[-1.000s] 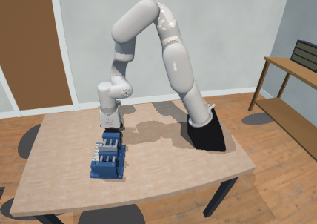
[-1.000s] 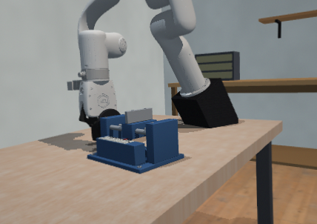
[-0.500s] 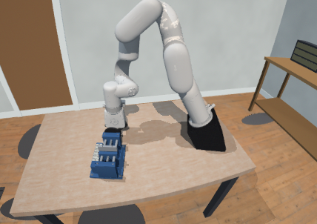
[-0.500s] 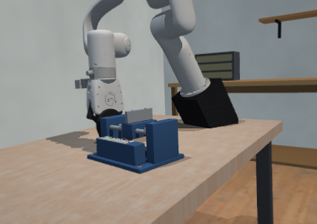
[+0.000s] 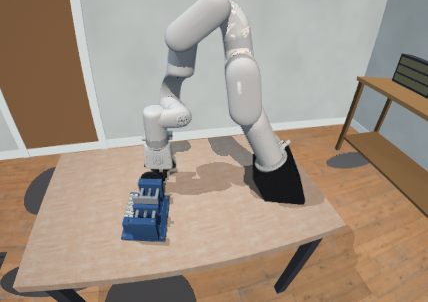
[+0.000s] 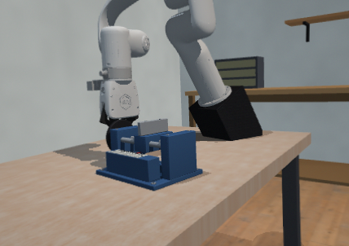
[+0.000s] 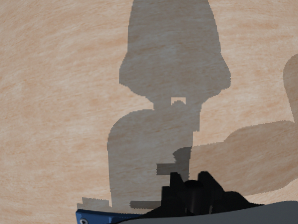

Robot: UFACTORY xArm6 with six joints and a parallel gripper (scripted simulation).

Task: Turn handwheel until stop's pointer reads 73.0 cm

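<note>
A blue fixture (image 5: 146, 211) with grey rails and a grey stop (image 6: 152, 126) sits on the wooden table, left of centre. A black handwheel (image 6: 116, 131) sits at its far end. A scale strip with a small red pointer (image 6: 139, 153) runs along its side; the reading is too small to tell. My gripper (image 6: 111, 124) hangs straight down over the far end and is shut on the handwheel.
The arm's black base (image 5: 277, 177) stands on the table to the right of the fixture. A wooden shelf (image 5: 395, 125) with a dark box (image 5: 412, 74) stands at the far right, off the table.
</note>
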